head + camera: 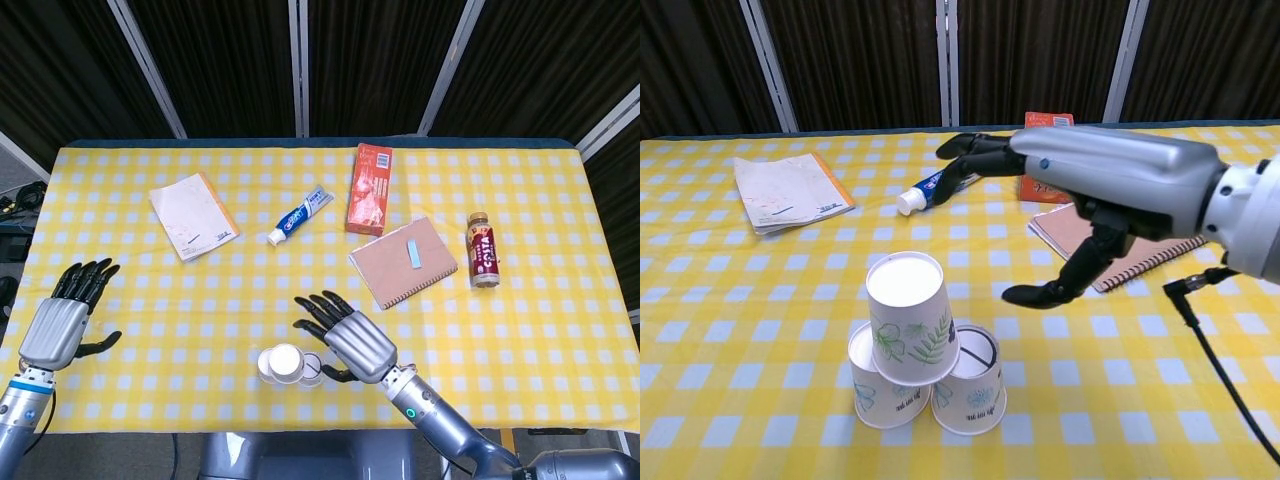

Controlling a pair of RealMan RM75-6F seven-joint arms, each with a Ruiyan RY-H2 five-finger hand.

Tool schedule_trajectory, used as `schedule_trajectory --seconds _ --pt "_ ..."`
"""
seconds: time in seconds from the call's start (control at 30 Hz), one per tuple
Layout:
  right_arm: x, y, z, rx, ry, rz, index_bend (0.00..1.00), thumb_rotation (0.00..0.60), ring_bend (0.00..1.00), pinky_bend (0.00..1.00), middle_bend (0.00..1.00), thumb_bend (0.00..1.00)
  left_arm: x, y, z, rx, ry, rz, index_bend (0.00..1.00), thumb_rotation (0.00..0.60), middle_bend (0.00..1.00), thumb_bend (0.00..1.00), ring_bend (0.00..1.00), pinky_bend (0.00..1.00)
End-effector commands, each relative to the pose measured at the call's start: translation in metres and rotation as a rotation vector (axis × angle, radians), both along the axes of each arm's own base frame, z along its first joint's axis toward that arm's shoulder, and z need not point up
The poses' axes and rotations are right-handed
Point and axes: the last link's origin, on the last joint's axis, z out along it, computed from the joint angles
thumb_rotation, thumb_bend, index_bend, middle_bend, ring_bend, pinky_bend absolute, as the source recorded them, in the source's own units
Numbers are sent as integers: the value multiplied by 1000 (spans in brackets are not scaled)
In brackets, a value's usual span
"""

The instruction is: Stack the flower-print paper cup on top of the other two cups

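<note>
The flower-print paper cup [909,318] [286,361] stands upside down on two other upturned cups, one at its left [872,390] and one at its right [974,385], near the table's front edge. My right hand [1080,200] [348,338] hovers to the right of the stack, fingers spread, holding nothing and not touching the cups. My left hand [62,322] rests open at the far left of the table; the chest view does not show it.
Behind the stack lie a toothpaste tube [932,187], a red box [368,187], a spiral notebook [403,262] and a paper booklet [193,215]. A small bottle [483,249] lies at the right. The yellow checked tablecloth [180,300] covers the table.
</note>
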Motion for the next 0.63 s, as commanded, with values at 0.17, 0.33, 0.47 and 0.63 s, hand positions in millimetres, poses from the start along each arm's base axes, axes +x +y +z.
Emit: schedule_trajectory --seconds 0.17,0.33,0.47,0.63 --pt "-67 -10 45 -194 23 -141 184 600 0 0 0 164 0 0 -1 9 7 -2 0 600 0 213 0 0" --pt "-119 -10 72 -348 -47 -196 149 600 0 0 0 165 2 -2 -3 28 7 -22 0 600 0 204 0 0" --pt "-160 -3 84 -460 -85 -227 78 600 0 0 0 164 2 -4 -5 39 7 -44 0 600 0 142 0 0" --pt "-196 11 94 -550 -54 -284 47 600 0 0 0 164 -2 -7 -6 71 19 -51 0 600 0 136 0 0"
